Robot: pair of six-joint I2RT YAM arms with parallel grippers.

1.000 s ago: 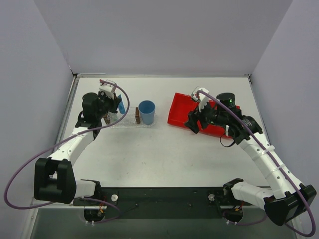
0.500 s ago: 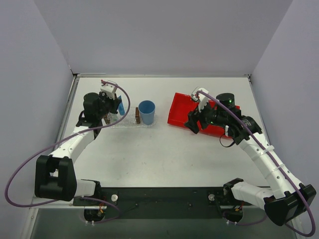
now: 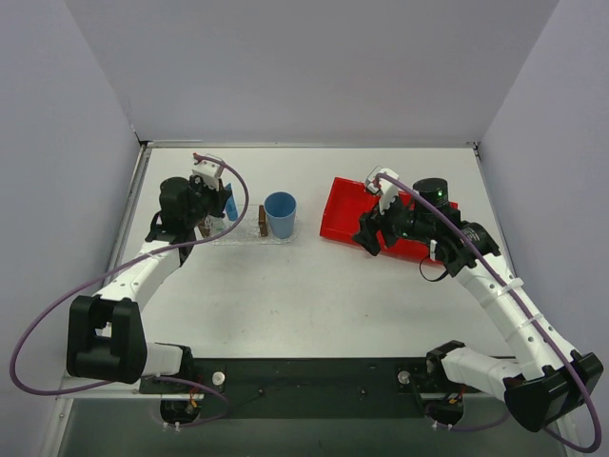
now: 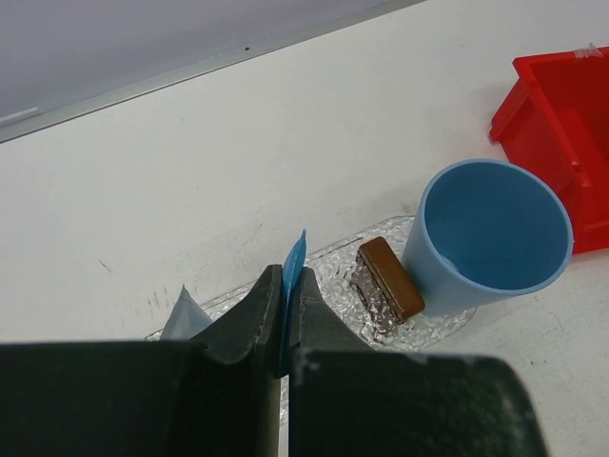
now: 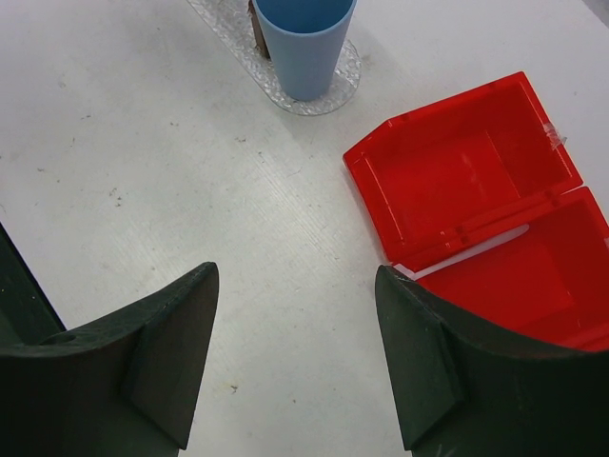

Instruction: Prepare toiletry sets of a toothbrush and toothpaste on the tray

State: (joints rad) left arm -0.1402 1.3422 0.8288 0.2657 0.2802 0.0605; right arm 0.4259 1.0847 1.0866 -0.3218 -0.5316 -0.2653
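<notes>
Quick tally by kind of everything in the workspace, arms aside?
Toothpaste tubes: 2, blue tube and white-grey tube
Blue cup: 1
Clear tray: 1
Brown blocks: 2
Red bins: 2
Toothbrush: none clearly visible
Total: 8

Left wrist view: the blue toothpaste tube [image 4: 294, 262] shows only its upper corner; the rest is hidden between the fingers of the left gripper [image 4: 286, 290]. The gripper body covers the near side of the tray [image 4: 438, 328] and the lower part of the white-grey tube [image 4: 181, 316]. Right wrist view: the blue cup [image 5: 303, 43] is cut off by the top edge, one red bin [image 5: 476, 190] by the right edge.
</notes>
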